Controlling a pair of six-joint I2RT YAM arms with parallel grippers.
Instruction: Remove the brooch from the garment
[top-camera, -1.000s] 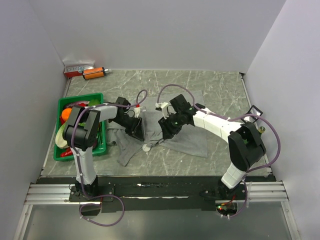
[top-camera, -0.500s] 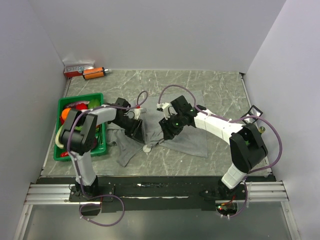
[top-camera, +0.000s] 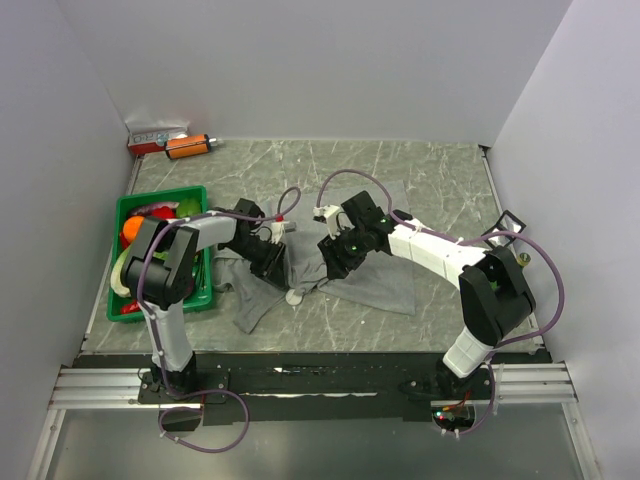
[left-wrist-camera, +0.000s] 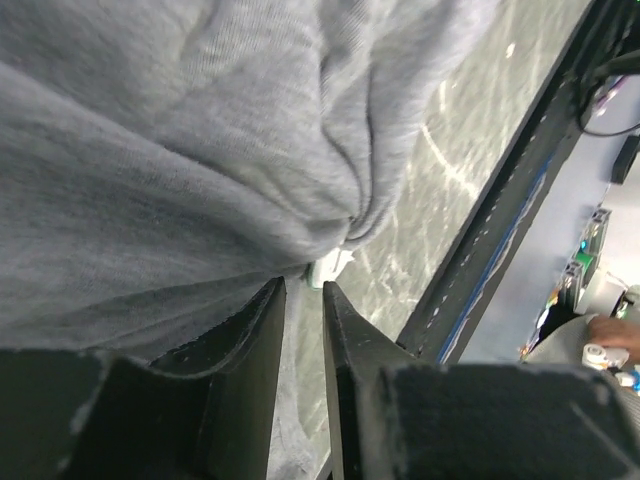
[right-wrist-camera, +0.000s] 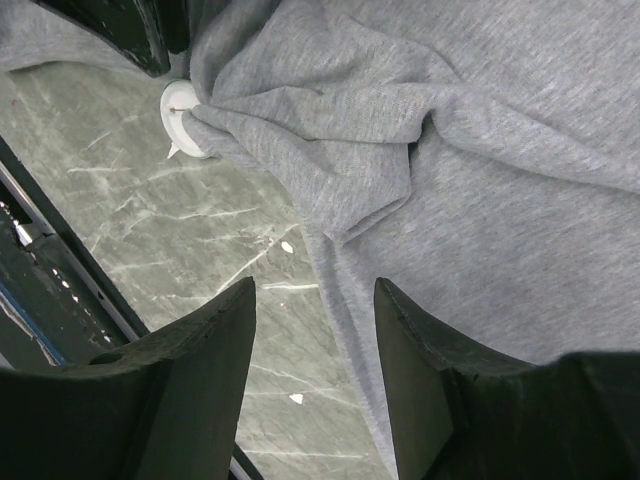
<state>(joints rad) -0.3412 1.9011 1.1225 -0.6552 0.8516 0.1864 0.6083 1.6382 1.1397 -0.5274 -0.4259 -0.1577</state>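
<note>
The grey garment (top-camera: 385, 280) lies rumpled on the marble table between my two arms. The brooch (top-camera: 293, 297), a small whitish disc, sits at a bunched fold on the garment's near left edge. In the left wrist view the brooch (left-wrist-camera: 331, 268) peeks out under the fold, just past my left gripper (left-wrist-camera: 304, 290), whose jaws stand a narrow gap apart with only cloth and table showing between them. My right gripper (right-wrist-camera: 315, 290) hangs open over the garment's (right-wrist-camera: 480, 150) edge, with the brooch (right-wrist-camera: 183, 120) ahead to its left.
A green crate (top-camera: 200, 197) with several colourful items stands at the left, beside the left arm. An orange item (top-camera: 188, 146) and a red-and-white box (top-camera: 155, 137) lie at the back left corner. The table's black front rail (top-camera: 330, 372) runs close by.
My left gripper has shifted slightly right and down toward the brooch and its jaws have narrowed. The right gripper moved a little right a second ago and now holds still.
</note>
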